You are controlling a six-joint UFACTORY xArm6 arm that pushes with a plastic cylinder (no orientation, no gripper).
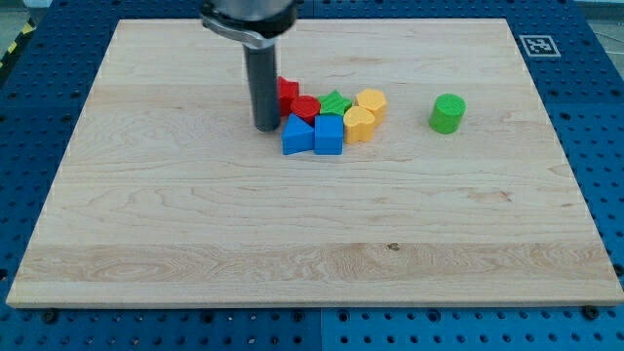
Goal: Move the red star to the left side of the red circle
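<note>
One red star sits touching my tip, already left of the red circle; next, a slight clearing nudge. No pincer exists.

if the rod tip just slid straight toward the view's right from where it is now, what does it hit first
Probably the blue block: my tip sits just off its left edge. The red star lies slightly higher up, beside the rod, with the red circle to its right; depth is hard to judge.
</note>
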